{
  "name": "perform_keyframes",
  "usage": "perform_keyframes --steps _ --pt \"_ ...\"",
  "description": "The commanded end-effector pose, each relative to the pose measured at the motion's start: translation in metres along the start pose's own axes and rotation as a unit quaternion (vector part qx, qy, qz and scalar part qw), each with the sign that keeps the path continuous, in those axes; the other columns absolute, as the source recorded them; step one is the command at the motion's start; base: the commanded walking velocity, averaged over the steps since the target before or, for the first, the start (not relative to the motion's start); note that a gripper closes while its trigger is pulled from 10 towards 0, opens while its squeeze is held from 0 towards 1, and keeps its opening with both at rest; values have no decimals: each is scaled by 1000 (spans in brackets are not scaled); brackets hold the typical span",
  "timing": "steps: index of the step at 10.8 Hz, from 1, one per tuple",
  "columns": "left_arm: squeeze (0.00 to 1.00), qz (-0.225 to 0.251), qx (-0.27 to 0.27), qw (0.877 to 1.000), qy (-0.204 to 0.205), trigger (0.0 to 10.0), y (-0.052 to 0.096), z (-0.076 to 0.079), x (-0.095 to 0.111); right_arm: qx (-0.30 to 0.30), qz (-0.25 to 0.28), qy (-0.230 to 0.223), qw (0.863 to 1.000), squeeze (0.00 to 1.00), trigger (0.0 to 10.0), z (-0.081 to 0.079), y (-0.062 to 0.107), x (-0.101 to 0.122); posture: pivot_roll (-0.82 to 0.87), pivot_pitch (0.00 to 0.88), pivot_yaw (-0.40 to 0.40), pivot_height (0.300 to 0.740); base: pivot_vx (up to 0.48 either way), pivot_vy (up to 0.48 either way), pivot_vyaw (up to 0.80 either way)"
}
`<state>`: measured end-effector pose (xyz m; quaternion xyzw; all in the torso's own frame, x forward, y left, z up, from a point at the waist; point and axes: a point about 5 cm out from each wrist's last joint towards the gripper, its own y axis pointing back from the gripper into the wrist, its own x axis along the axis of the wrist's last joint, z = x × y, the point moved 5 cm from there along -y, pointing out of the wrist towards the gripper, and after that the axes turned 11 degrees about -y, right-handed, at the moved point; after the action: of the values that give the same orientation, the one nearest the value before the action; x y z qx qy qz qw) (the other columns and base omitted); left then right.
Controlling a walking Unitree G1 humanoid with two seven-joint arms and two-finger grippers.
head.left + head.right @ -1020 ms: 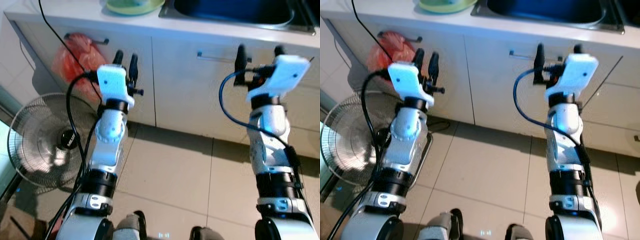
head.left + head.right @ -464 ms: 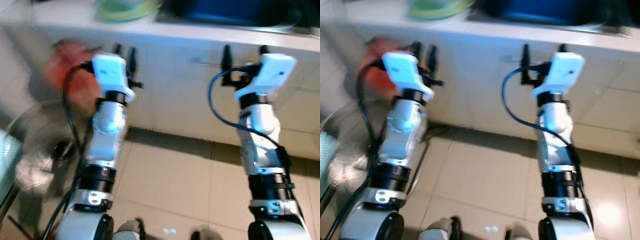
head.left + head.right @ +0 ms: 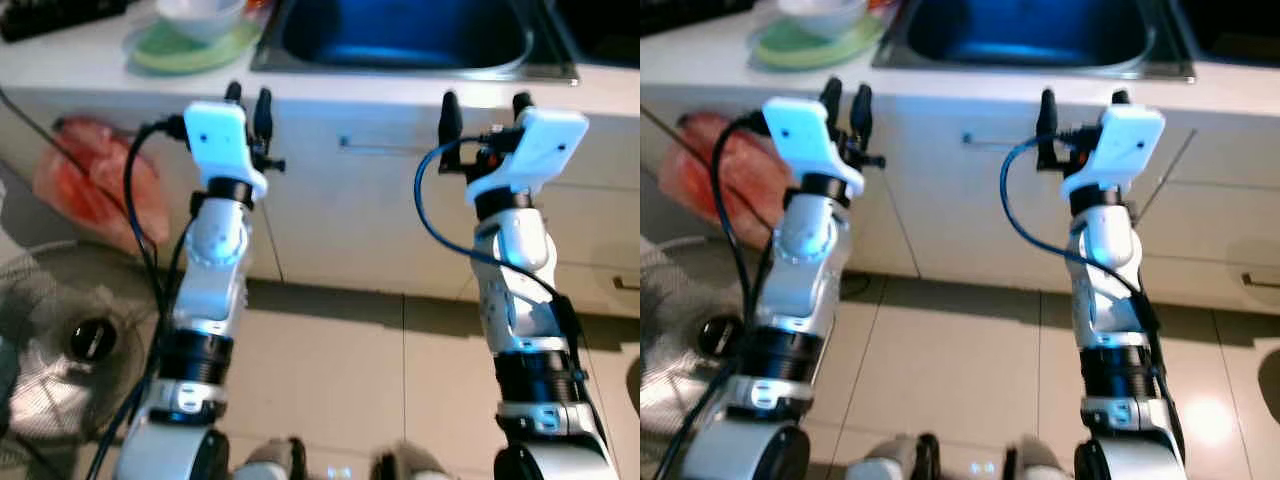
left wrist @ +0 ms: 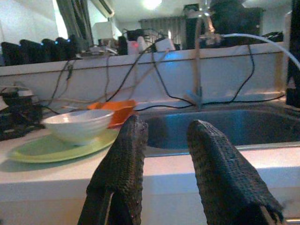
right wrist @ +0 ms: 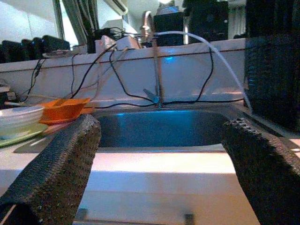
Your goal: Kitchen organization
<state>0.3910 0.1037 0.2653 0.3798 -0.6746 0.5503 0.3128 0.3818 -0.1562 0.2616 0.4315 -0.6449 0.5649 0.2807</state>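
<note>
Since 1.0 s ago, camera view advanced over the counter [image 3: 90,85]. Both grippers, left [image 3: 248,97] and right [image 3: 480,103], released, empty. Bowl [image 3: 200,15] rests on plate [image 3: 190,52] beside sink [image 3: 400,35]; likely fragile, slippery: grip at rim.

A sink [image 3: 400,35] is set into the tabletop [image 3: 90,85] at the far side. Left of the sink a bowl [image 3: 195,15] sits on a plate [image 3: 185,55]. Below the tabletop, cabinets [image 3: 350,230] stand behind the floor [image 3: 340,380]. A bag [image 3: 95,185] hangs at the cabinets' left, and a fan [image 3: 60,340] stands near left.
</note>
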Motion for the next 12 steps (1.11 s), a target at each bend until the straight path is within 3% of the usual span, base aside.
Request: perform_keyframes --steps 1,12 --pt "0 7 -5 1000 3 10000 -1 4 6 1 8 5 1000 0 10000 2 0 7 64 192 58 740 356 0 0" --pt "0 -2 -2 1000 5 10000 -2 1 5 10 6 -8 1000 0 10000 -4 0 5 62 175 59 740 348 0 -39"
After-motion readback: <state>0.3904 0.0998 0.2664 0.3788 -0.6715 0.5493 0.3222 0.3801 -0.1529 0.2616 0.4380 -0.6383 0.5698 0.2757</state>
